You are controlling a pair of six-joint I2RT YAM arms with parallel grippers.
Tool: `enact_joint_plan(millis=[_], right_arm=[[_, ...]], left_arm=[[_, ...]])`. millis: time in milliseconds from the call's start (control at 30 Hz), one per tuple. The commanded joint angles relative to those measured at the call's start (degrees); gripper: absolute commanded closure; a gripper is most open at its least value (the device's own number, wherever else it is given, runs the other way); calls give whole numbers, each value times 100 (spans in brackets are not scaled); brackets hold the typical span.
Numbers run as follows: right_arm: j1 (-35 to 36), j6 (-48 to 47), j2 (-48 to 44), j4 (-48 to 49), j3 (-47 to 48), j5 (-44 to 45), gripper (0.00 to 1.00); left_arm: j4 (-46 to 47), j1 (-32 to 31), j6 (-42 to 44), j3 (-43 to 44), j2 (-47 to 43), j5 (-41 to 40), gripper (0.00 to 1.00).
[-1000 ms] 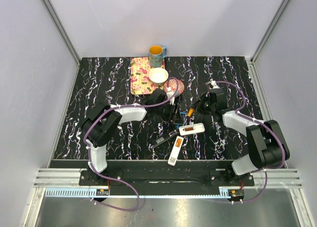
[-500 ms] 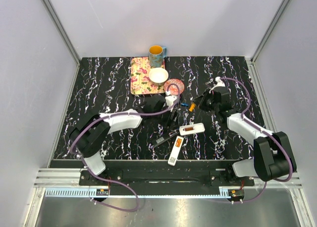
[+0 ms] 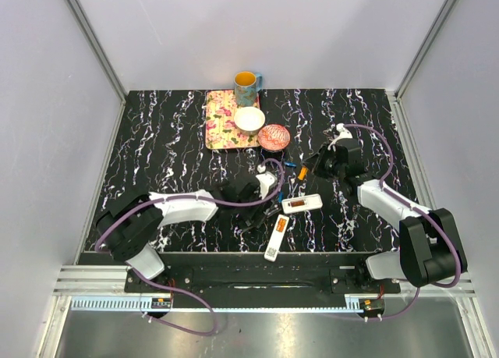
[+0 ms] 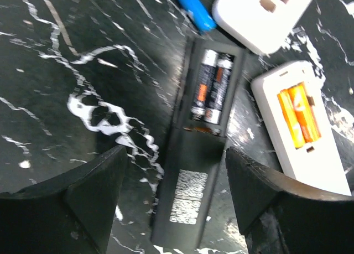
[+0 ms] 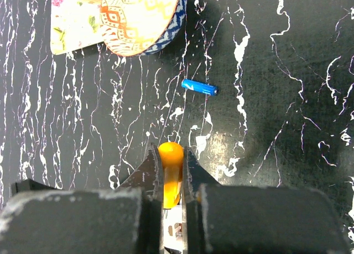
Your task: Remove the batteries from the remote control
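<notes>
The right gripper (image 5: 170, 151) is clamped tight on what looks like an orange battery (image 5: 171, 179). Only its rounded end and part of its barrel show; the rest is hidden behind the gripper body. A blue battery (image 5: 199, 87) lies loose on the table (image 5: 287, 127) just beyond.

The left gripper (image 4: 176, 157) hangs with its jaws spread wide, gripping nothing, over a black remote (image 4: 191, 176) whose open bay holds two dark cells (image 4: 211, 91). Beside it a white remote (image 4: 310, 154) shows two orange cells (image 4: 298, 111). A second white remote (image 4: 254, 19) is cut off at the top of the left wrist view.
</notes>
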Motion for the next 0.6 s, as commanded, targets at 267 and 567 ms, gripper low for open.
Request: enact_joint_plan(millis=[267, 567], right_arm=[[32, -120, -85, 198, 169, -323, 100], [32, -224, -612, 40, -24, -350, 100]], left_arm=[[320, -685, -149, -366, 148, -621, 30], [12, -703, -509, -330, 579, -1008, 67]])
